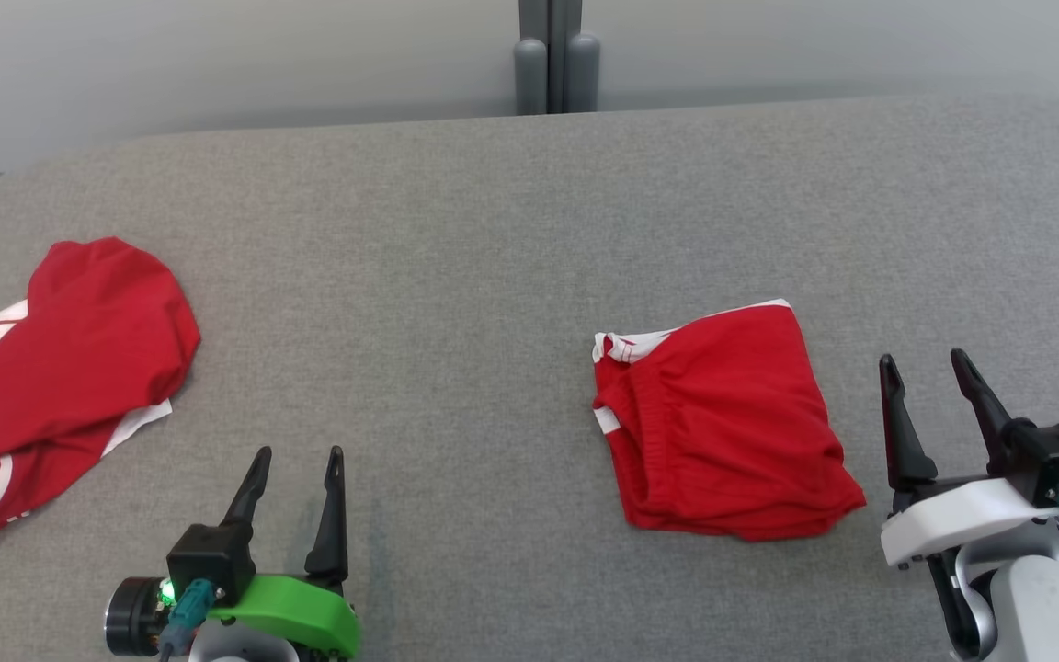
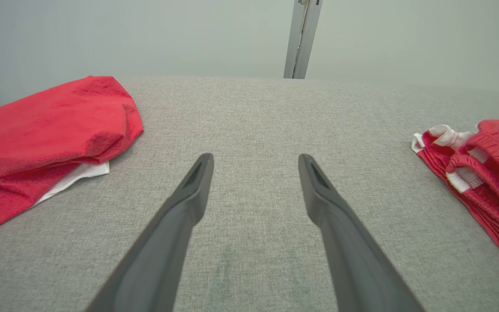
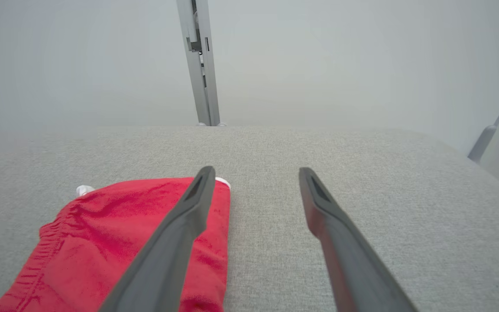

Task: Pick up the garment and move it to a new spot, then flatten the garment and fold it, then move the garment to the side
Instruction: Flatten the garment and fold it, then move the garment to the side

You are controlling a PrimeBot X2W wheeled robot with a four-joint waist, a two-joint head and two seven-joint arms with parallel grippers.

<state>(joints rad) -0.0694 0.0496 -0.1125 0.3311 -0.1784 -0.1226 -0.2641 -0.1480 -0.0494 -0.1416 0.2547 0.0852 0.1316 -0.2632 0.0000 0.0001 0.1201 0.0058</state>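
Two red garments are laid on the tabletop (image 1: 493, 230): folded shorts (image 1: 723, 423) right, just beside the right gripper (image 1: 921, 359), a crumpled shirt (image 1: 61, 368) far left. Both pairs of jaws are spread wide, empty; the shift aside is judged done, a fresh grasp next

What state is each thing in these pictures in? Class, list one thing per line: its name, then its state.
red shorts: folded, lying loose, not held.
red striped garment: crumpled in a heap, unfolded.
left pincer: open, empty.
right pincer: open, empty, beside the shorts.
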